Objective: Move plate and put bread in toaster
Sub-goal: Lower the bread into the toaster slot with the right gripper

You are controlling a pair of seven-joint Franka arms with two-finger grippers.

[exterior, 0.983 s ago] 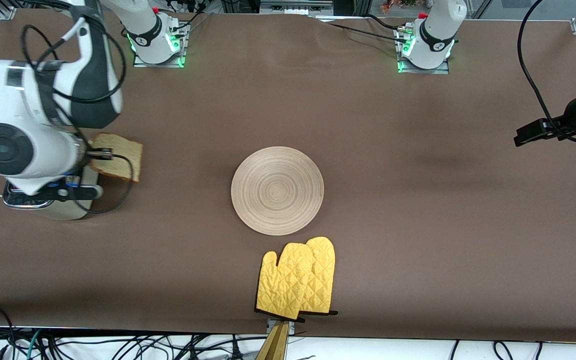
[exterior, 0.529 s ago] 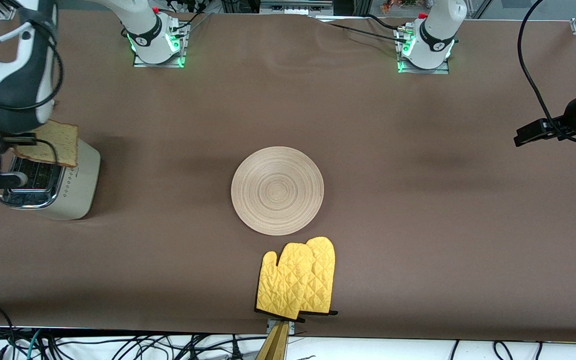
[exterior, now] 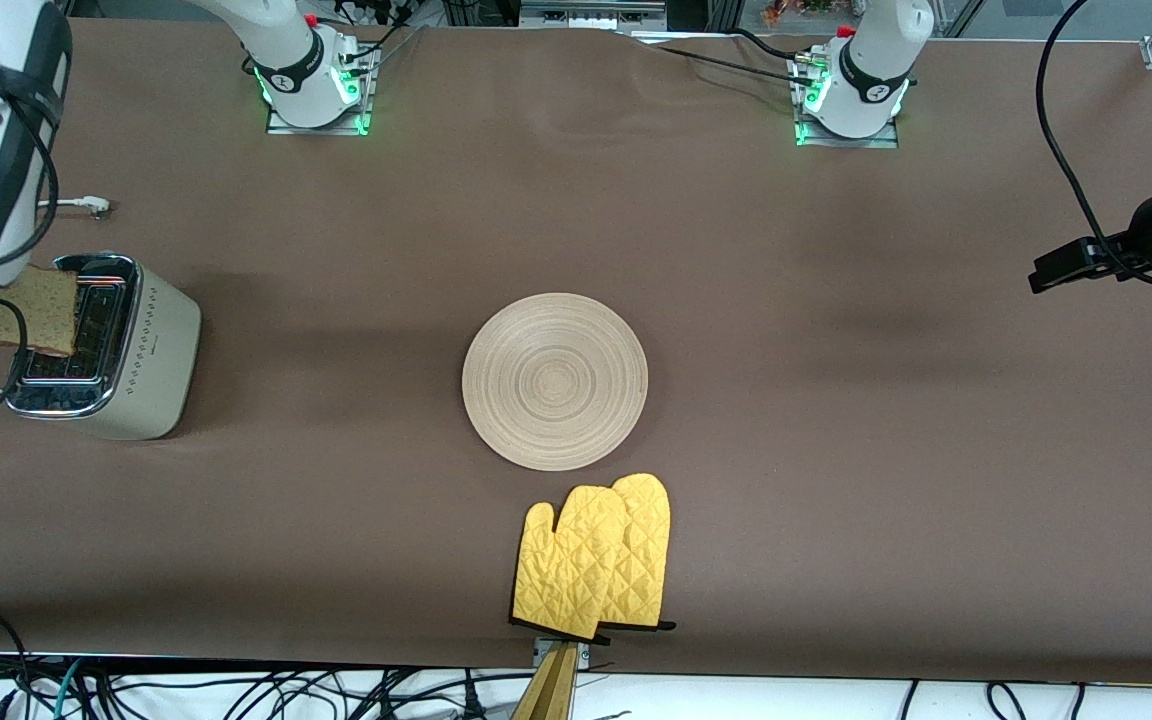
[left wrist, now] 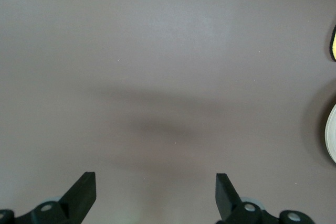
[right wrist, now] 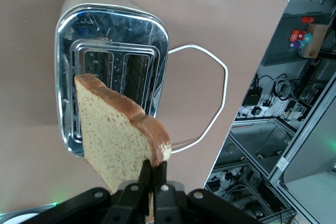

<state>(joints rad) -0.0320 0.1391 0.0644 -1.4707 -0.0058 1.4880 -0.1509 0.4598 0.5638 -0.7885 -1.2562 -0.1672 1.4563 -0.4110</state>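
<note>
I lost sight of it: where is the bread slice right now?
The bread slice is pinched in the right gripper, held in the air over the toaster at the right arm's end of the table.

Front view: bread (exterior: 11,312) partly cut by arm/edge; left wrist view: plate (left wrist: 332,134) only a sliver.

the light is even and soft from overhead, leaving the brown table cloth (exterior: 836,400) bright with only faint, wide-edged shadows. green lamps glow at both arm bases. the toaster (right wrist: 113,72) has a chrome top that mirrors its surroundings and throws pale glare in the right wrist view, where the bread (right wrist: 118,135) is sharp. the left wrist view is hazy, a dim smudged shadow on the cloth, the fingertips (left wrist: 84,190) dark
</note>
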